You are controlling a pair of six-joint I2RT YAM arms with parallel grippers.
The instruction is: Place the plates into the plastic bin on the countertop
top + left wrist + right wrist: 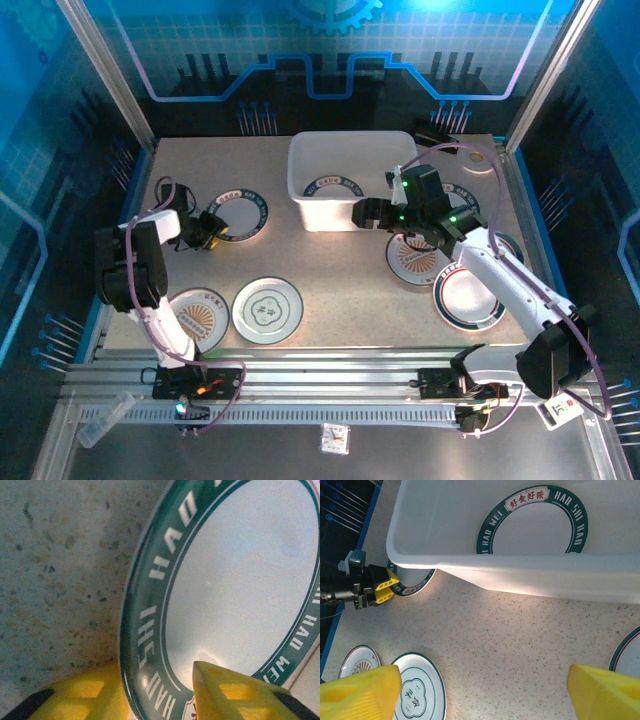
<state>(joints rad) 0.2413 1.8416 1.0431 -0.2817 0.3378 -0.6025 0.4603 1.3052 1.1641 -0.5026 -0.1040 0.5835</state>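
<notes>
Left gripper [207,228] is parked at the left edge of a green-rimmed plate [240,215] on the countertop [330,265], left of the plastic bin [325,214]. From the top cam I honestly can't tell if it's pinching. Right gripper [362,214] hangs just in front of the bin's near wall, toward its right end, jaws wide apart with nothing in them. One lettered plate [335,187] lies flat inside the bin. More plates sit out on the counter: an orange-centre plate [198,318] and a pale green flower plate [267,308] side by side at front left. A second orange-centre plate [418,257] is partly under the right arm, with another green-rimmed one [468,297] just beside it.

Left wrist cam: the yellow fingers [235,695] straddle that plate's rim. One is outside the edge on the speckled counter side, the other over the white middle. The green band with white lettering runs between them. Clamped or just close? Can't tell.

Right wrist cam: yellow fingers [360,690] sit in the two bottom corners, far apart, with bare counter between them. The bin wall runs across the top, and the lettered plate inside shows red characters on its rim. Far left, the other gripper is up against its plate, which peeks out from behind the bin's corner. The flower plate and an orange-centre one are at bottom left.
</notes>
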